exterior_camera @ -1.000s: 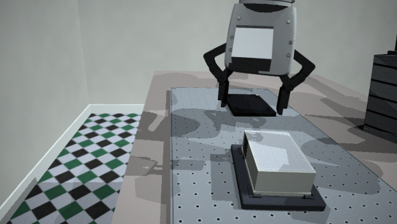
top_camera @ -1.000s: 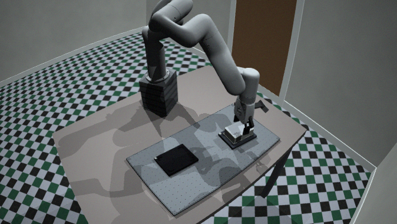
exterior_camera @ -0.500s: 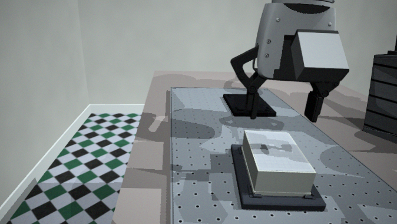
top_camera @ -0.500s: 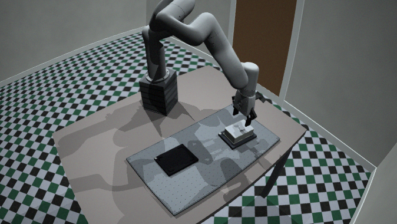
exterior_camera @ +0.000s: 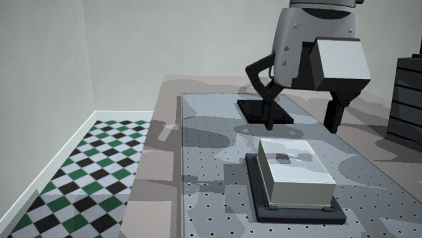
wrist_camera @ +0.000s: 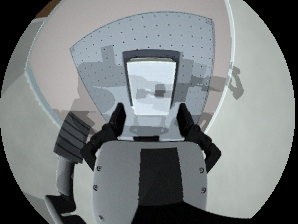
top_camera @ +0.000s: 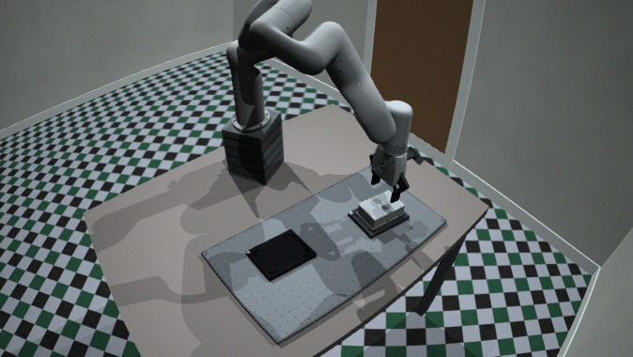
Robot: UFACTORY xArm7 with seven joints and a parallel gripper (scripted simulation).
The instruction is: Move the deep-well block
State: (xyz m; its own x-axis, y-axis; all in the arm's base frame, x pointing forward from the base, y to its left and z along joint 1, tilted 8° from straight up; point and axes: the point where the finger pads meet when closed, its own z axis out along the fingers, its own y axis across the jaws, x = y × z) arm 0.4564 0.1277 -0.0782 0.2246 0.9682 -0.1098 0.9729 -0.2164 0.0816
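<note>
A: Top view, item one?
B: Block [top_camera: 382, 211], right of centre, seated on N1 [top_camera: 371, 228]. My gripper [top_camera: 390, 185] hangs just above its upper edge, touching nothing. N2 [top_camera: 282, 254] lies well apart, lower left.

A: Exterior view?
B: Block [exterior_camera: 295, 172] lower centre, long axis running up the frame. My fingers [exterior_camera: 268, 117] stand above and beyond it, splayed to full width, nothing between them.

A: Wrist view?
B: Block [wrist_camera: 152, 86] dead ahead, centre frame, long axis pointing away from me; my fingertips flank its near end. I judge that the short width fits my jaws.
</note>
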